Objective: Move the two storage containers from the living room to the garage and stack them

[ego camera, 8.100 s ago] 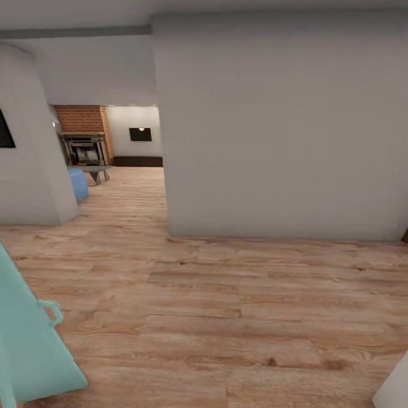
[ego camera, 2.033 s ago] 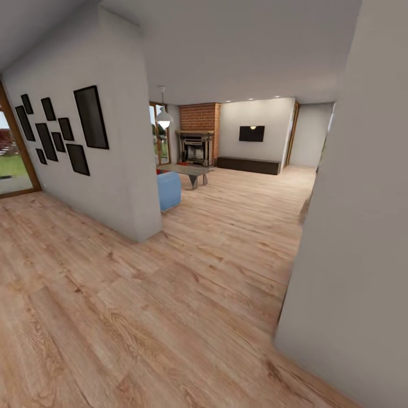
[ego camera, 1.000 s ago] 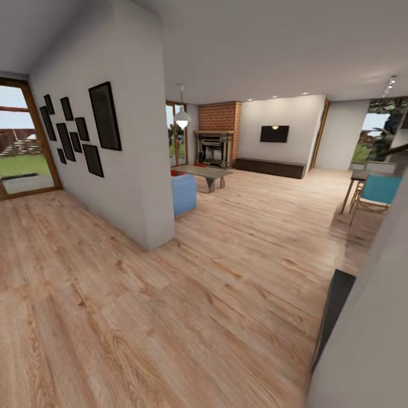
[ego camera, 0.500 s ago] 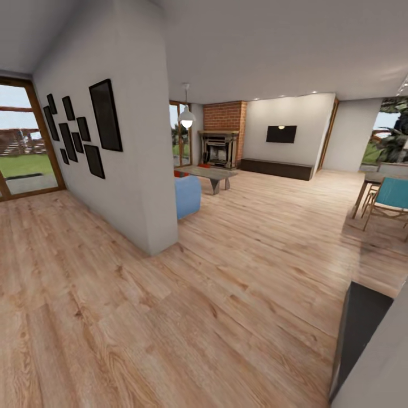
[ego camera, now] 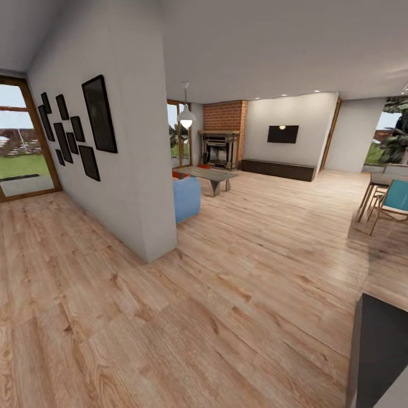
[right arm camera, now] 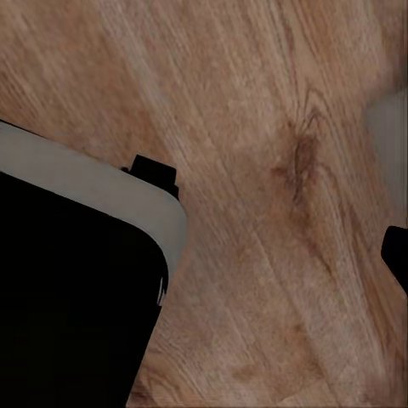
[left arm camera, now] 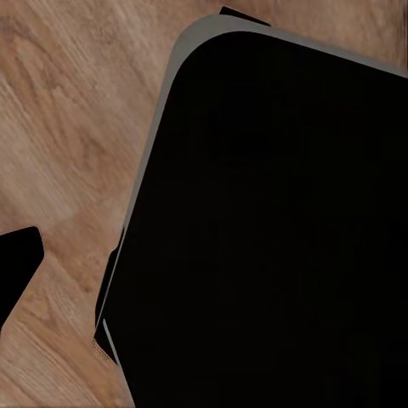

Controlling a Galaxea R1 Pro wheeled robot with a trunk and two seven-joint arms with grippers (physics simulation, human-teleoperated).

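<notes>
The living room lies ahead in the head view, with a light wood-plank floor (ego camera: 255, 238), a blue sofa (ego camera: 186, 197) and a fireplace (ego camera: 218, 150) set in brick. Small red-orange patches (ego camera: 180, 174) show behind the sofa by a low table (ego camera: 207, 174); they are too small to tell whether they are the storage containers. In the left wrist view a dark fingertip (left arm camera: 15, 265) sits at the frame's edge over planks, beside my black base (left arm camera: 272, 229). The right wrist view shows a dark fingertip (right arm camera: 396, 255) at its edge and the base (right arm camera: 68, 289).
A white partition wall (ego camera: 136, 170) with several black picture frames (ego camera: 97, 113) stands on the left, a glass door (ego camera: 22, 141) beyond it. A teal chair (ego camera: 396, 198) and table stand at the right. A dark panel (ego camera: 377, 351) juts in at the lower right.
The whole head view has shifted as the camera moved: the white wall on the right has slid out of frame, and the partition and living room sit slightly nearer.
</notes>
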